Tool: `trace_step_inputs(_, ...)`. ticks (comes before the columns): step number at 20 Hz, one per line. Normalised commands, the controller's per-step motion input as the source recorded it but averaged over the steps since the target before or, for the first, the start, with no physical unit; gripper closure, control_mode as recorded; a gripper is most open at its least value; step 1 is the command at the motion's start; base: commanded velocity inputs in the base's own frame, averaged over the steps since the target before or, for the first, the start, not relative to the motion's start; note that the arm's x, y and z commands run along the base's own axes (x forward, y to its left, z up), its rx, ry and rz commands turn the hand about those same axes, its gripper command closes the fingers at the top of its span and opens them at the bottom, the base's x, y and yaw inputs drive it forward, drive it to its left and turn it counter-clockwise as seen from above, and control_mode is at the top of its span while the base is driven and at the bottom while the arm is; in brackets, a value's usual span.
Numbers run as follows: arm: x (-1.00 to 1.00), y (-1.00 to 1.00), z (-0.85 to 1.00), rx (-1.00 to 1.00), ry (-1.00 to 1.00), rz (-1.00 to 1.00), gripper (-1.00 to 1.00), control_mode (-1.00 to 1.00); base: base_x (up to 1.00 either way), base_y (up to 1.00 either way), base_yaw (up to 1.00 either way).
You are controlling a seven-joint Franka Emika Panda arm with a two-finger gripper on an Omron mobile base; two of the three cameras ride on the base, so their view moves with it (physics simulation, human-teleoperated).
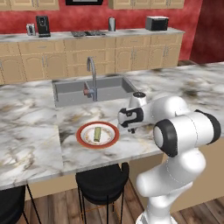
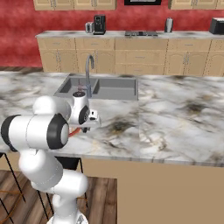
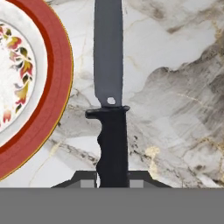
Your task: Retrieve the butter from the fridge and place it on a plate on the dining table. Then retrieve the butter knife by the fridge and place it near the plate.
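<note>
Pale butter stick (image 1: 97,134) sits on the red-rimmed round plate (image 1: 83,139) — I've the slim dark butter knife (image 3: 110,100) seemingly clamped in the gripper (image 3: 112,181), release pending.

The butter (image 1: 97,134), a pale yellow-green stick, lies flat at the centre of the red-rimmed plate (image 1: 83,139) on the marble tabletop (image 1: 30,131), in front of the sunken sink. Just beside the plate's rim lies the dark butter knife (image 3: 110,109), its grey blade pointing away and its black grip between the hand's (image 3: 112,180) fingertips.
</note>
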Motion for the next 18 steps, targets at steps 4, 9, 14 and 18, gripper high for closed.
trace_step_inputs(4, 0.08, 0.0, -0.14, 0.0, -0.04, 0.0, 1.0, -1.0, 0.0, 0.0, 0.0)
trace_step_inputs(9, 0.05, 0.06, -0.12, 0.0, -0.04, 0.0, 1.0, -1.0, 0.0, 0.0, 0.0)
trace_step_inputs(14, 0.06, 0.04, -0.12, 0.0, 0.0, 0.0, 1.0, -1.0, 0.0, 0.0, 0.0)
trace_step_inputs(18, 0.09, 0.0, -0.13, 0.0, 0.0, 0.0, 1.0, -1.0, 0.0, 0.0, 0.0)
